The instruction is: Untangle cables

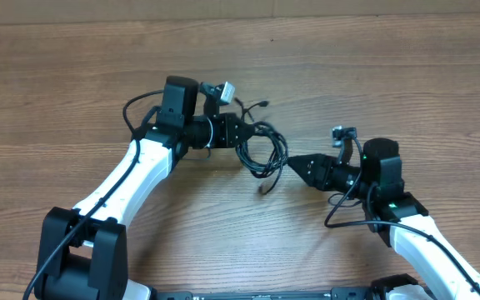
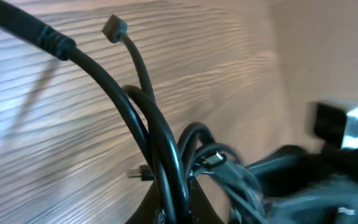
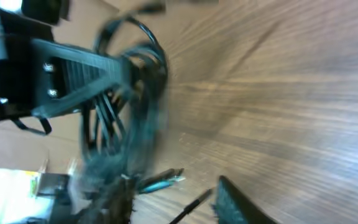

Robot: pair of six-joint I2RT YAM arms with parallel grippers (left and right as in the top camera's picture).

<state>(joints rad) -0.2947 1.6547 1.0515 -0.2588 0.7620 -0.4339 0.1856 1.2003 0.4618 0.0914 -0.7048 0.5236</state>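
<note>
my left gripper (image 1: 244,133) is clamped tight on the thin black flexible cables (image 1: 262,150) at the middle of the brown wooden table (image 1: 390,75).
the looped bundle sits between both arms; my right gripper (image 1: 292,163) is just beside it, fingers parted, gripping nothing i can see.

Thin black cables (image 1: 262,150) form one tangled bundle of loops, small plug ends sticking out.
</note>
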